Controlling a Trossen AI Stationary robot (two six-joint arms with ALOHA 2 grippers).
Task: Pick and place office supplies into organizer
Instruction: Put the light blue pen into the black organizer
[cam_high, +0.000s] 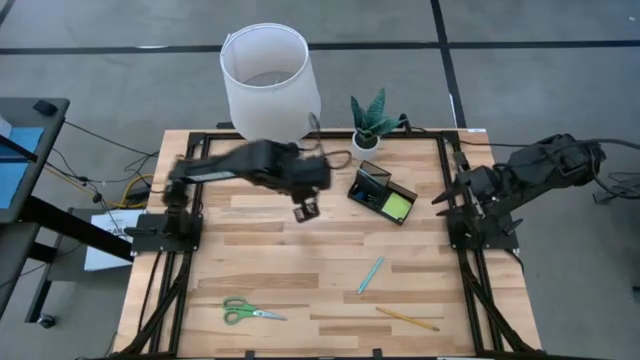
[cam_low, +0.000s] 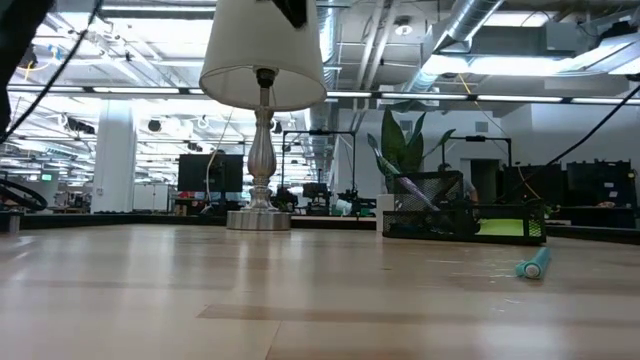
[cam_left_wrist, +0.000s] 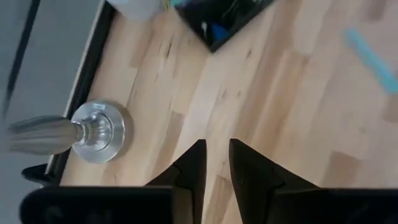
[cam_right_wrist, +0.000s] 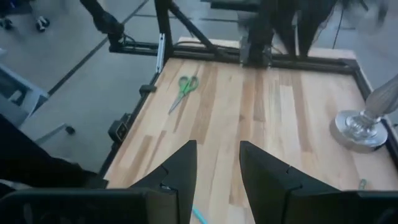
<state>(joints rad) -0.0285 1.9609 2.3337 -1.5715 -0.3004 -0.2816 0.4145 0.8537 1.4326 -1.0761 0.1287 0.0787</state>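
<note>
High view: left gripper (cam_high: 306, 210), nearly closed and empty, above pale wood-plank table (cam_high: 300, 280)

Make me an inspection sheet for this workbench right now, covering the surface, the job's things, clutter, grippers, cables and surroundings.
Surface: wooden table, black frame around it.
Job's things: organizer at the back, lime sticky-note pad in it; teal pen, yellow pencil and green-handled scissors loose on the front half.
Clutter: lamp and potted plant along the back edge.
Grippers: left gripper above the table between lamp and organizer, fingers a narrow gap apart, empty; right gripper parked at the right edge, open, empty.
Cables: loose wires on the floor left of the table.
Surroundings: grey floor; a workshop hall beyond, no person seen.
</note>
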